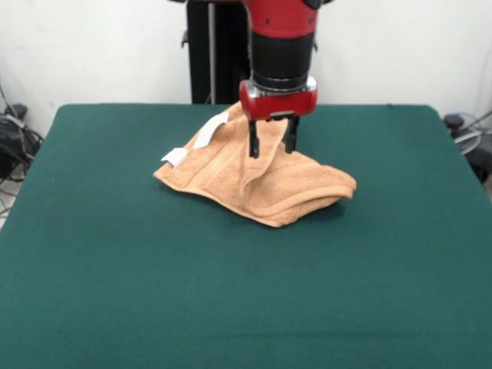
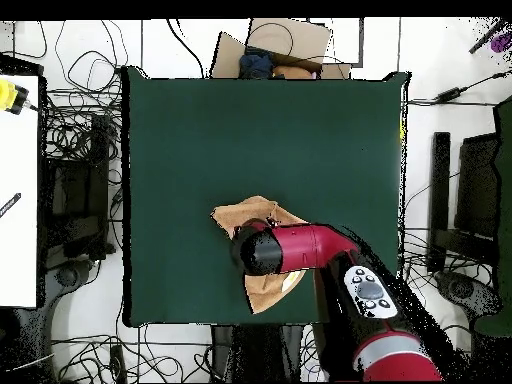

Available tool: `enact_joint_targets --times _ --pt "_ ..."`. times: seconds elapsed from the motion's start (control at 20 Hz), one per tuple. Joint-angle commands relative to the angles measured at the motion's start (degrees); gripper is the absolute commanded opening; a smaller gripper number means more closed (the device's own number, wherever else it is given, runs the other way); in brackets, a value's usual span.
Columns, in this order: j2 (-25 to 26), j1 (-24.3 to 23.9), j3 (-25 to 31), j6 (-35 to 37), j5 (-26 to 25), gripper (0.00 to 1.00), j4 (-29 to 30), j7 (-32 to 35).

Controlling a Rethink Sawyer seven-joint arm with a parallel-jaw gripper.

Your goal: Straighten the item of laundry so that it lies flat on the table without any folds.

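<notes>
Hovering directly over the crumpled towel (image 1: pixel 257 181), the gripper (image 1: pixel 270 146) had its fingers parted with a raised ridge of cloth between them. Towel lay folded toward the table's (image 1: pixel 115 292) pedestal-side edge, long axis running across that edge; label (image 1: pixel 174 157) on its outer corner.

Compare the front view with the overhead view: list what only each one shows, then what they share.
Front only: the pincer, its two dark fingers open and down at the towel, a raised ridge of cloth between them; the white label and white loop; the folded, doubled edge.

Overhead only: cables and equipment around the table; the arm hides the pincer.

Both: crumpled towel on the green table, arm above it.
</notes>
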Motion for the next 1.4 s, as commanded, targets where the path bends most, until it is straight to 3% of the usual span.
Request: enact_joint_targets --times 0.05,0.4,1.15,1.2,1.4 --pt "7.6 -0.2 -1.0 -1.0 -1.9 1.00 -4.2 4.8" --pt "12.1 -3.7 0.5 -1.8 -4.1 1.00 -7.8 1.2" --pt "12.4 -3.0 1.0 -2.7 -4.4 1.00 -7.7 2.3" --pt "12.3 -3.0 0.9 -2.8 -4.6 0.00 -7.5 2.3" --pt "12.1 -2.7 0.5 -3.1 -4.7 0.00 -7.1 2.7"
